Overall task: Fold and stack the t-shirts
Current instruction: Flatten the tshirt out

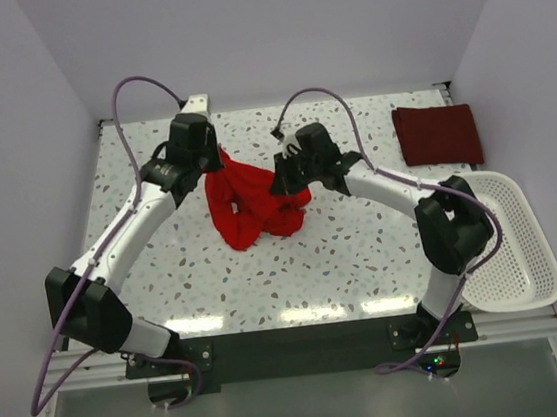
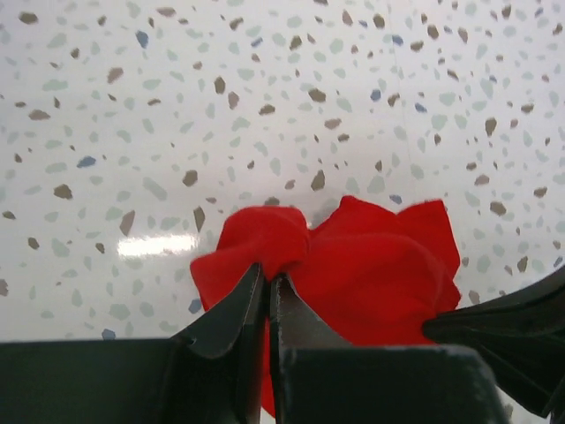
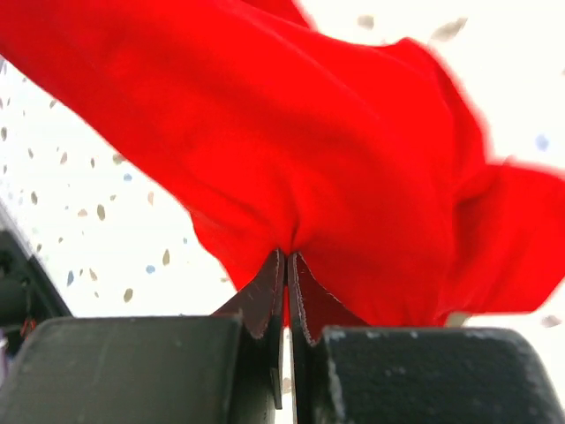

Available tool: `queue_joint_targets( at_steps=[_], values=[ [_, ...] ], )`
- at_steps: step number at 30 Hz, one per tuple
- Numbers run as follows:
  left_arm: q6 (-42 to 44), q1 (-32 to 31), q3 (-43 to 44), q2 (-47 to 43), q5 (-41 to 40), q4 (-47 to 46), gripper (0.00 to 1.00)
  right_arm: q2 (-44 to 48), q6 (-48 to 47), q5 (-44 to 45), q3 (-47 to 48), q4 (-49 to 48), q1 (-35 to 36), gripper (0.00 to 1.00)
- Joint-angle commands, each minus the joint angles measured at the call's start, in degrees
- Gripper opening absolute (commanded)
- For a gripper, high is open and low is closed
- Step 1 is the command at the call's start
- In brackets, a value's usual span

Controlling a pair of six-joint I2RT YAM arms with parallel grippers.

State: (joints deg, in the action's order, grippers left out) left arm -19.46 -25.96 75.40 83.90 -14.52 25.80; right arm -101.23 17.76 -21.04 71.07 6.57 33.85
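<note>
Step in hand, as I judge it: opening out the red shirt (image 1: 253,209), which sits bunched well left of the basket (image 1: 538,229). Maroon shirt (image 1: 437,134) lies folded just beyond the basket. Left gripper (image 2: 267,281) is clamped on a pinch of red cloth, and the right gripper (image 3: 288,258) likewise. Advice: draw the pinches apart evenly and lift so the cloth hangs untwisted. Both arms bow inward, wrists near each other over the bundle.

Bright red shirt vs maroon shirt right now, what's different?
Colour: the bright red shirt is vivid; the maroon shirt is dark. Shape: the bright red shirt is bunched and crumpled; the maroon shirt is a flat folded rectangle. Handling: the left pincer and right pincer are both shut on the bright red shirt; nothing touches the maroon shirt. Both are plain cloth.
</note>
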Motion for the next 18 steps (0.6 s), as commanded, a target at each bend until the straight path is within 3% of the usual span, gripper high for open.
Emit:
queue_joint_targets(
  at_steps=[1, 4, 7, 8, 9, 10, 11, 12, 13, 15, 18],
  values=[
    [0.9, 3.3, 8.4, 2.6, -0.5, -2.2, 0.06, -1.3, -5.1, 5.9, 14.5, 4.1, 0.0, 0.00],
    [0.8, 6.0, 12.0, 6.3, -3.0, -4.9, 0.13, -6.3, -6.9, 13.5, 26.5, 6.3, -0.1, 0.00],
    [-0.8, 9.7, 12.8, 9.9, -5.9, -8.8, 0.27, -12.2, -7.4, 18.3, 37.2, 6.5, -0.2, 0.27],
    [-2.1, 10.8, 13.3, 10.8, -6.2, -9.0, 0.33, -15.2, -7.4, 18.8, 40.0, 8.2, -0.2, 0.44],
    [-2.8, 12.1, 14.2, 11.9, -6.3, -8.9, 0.49, -16.1, -7.4, 19.4, 42.5, 11.9, -0.2, 0.51],
    [-3.4, 14.2, 14.6, 13.5, -6.3, -8.5, 0.56, -16.5, -7.3, 19.6, 44.7, 13.2, -0.2, 0.56],
    [-3.8, 15.0, 14.7, 14.0, -5.9, -8.2, 0.63, -16.3, -7.3, 19.5, 43.9, 13.7, -0.2, 0.62],
    [-4.2, 15.7, 14.7, 14.4, -5.6, -8.0, 0.77, -14.3, -7.7, 19.3, 42.1, 13.0, -0.2, 0.65],
    [-4.0, 16.1, 14.1, 14.3, -5.3, -7.5, 0.83, -13.0, -7.7, 19.3, 36.7, 12.3, -0.4, 0.66],
    [-4.0, 16.1, 12.5, 13.4, -3.9, -6.6, 0.93, -8.8, -7.4, 18.8, 30.8, 10.7, -1.1, 0.67],
    [-6.8, 16.0, 2.1, 8.6, 1.3, -6.9, 0.96, -4.7, -5.6, 15.4, 19.0, 8.0, -2.9, 0.67]
  ],
)
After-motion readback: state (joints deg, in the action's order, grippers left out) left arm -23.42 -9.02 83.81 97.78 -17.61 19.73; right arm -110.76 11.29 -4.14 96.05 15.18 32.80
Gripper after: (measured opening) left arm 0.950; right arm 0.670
